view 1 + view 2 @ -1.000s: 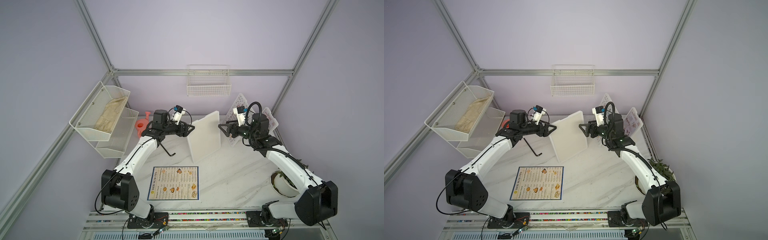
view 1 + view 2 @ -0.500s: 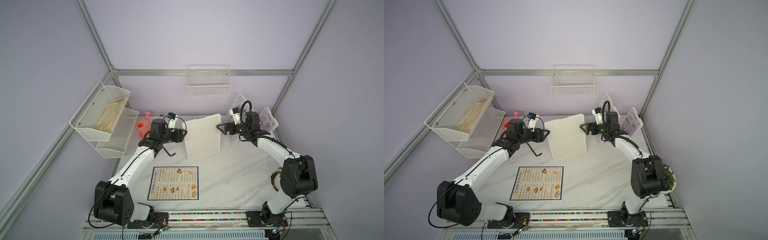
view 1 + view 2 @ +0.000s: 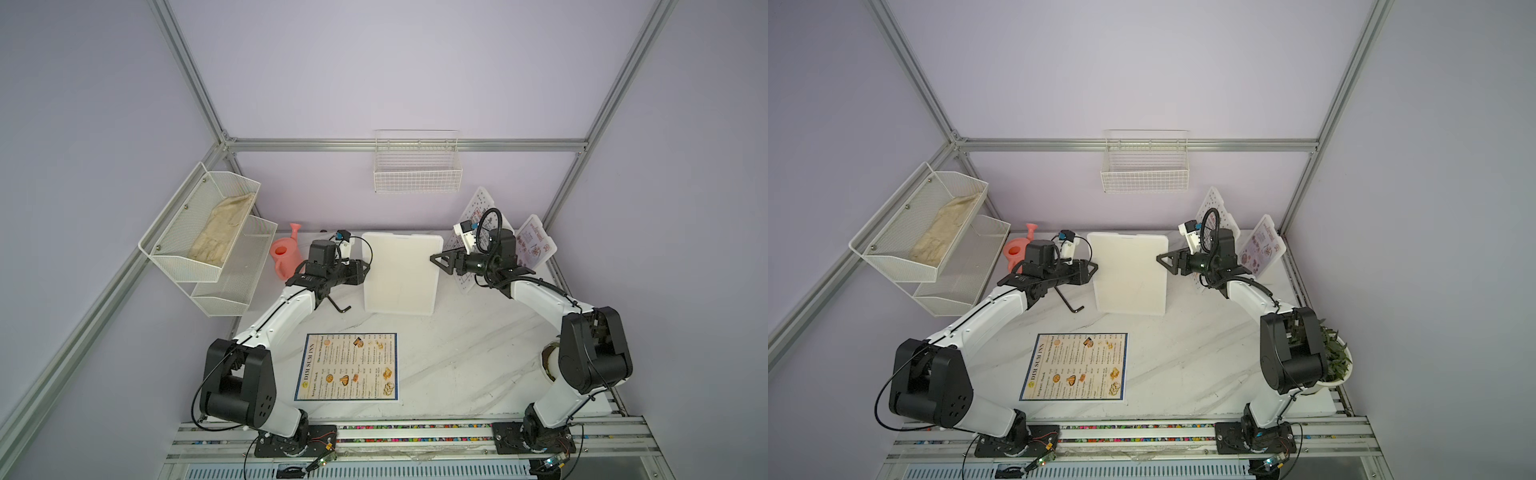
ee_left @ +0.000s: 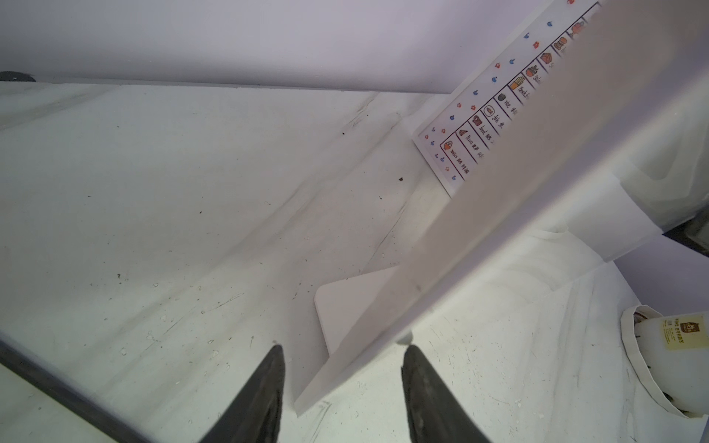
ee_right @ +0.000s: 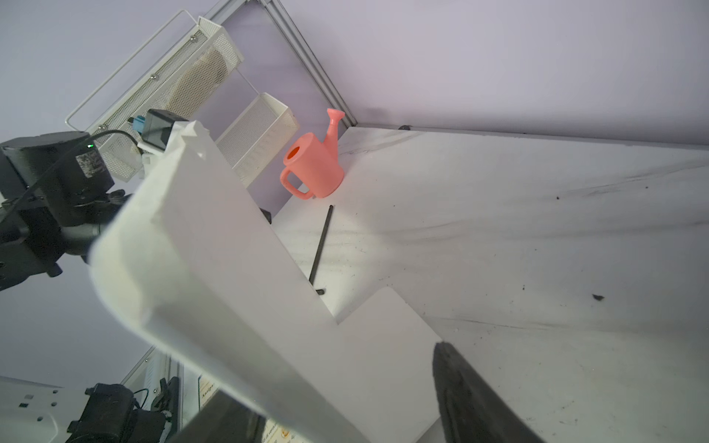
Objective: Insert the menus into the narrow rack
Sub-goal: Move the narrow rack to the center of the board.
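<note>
While both arms reach in toward the back of the table (image 3: 478, 353), I find my left gripper (image 3: 365, 270) released, its jaws parted astride one side edge of the narrow rack (image 3: 399, 274). In the left wrist view one finger (image 4: 426, 383) sits just beside the panel's edge. I cannot tell whether it touches. The other finger stands clear.

My right gripper (image 3: 437, 261) is likewise released, jaws wide across the opposite side edge. Its visible finger (image 5: 468, 391) stands apart from the upright wall, above the rack's flat foot.

Rack: white, upright, between the two grippers.

Menus:
- The DIM SUM INN menu (image 3: 348, 366) lies flat, face up, near the front edge, well apart from the rack.
- The dotted table sheet (image 3: 478, 203) stands tilted at the back right, behind my right wrist.
- The small photo card (image 3: 536, 245) stands tilted in the back right corner.

Other items: a pink watering can (image 3: 284, 259) stands at the back left, and a black hex key (image 3: 338, 303) lies beneath my left forearm.
</note>
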{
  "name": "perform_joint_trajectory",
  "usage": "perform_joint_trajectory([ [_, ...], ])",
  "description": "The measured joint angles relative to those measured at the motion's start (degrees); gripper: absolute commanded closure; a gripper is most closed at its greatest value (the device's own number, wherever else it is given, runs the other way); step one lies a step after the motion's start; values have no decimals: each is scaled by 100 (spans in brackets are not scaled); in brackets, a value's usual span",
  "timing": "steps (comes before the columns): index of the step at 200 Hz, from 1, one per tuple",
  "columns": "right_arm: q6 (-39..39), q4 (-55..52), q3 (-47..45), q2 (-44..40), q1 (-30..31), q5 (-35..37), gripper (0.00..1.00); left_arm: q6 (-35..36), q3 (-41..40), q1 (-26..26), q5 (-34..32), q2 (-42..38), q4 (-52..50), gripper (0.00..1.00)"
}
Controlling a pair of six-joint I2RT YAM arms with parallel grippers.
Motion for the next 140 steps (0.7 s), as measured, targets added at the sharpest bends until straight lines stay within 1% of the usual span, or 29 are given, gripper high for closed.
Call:
perform_joint_trajectory([
  [31,151,164,-256,-136,2,-190,43,-90,0,-2,15,0,52,51],
  [67,356,382,-450,-293,39,-358,49,-114,0,-2,24,0,144,51],
  [120,461,466,-518,-365,90,-376,51,-199,-2,0,13,0,168,50],
  [132,466,463,-533,-400,101,-363,50,-212,-2,0,-4,-4,166,45],
  [140,468,450,-555,-442,109,-339,47,-245,-9,0,-26,-17,164,40],
])
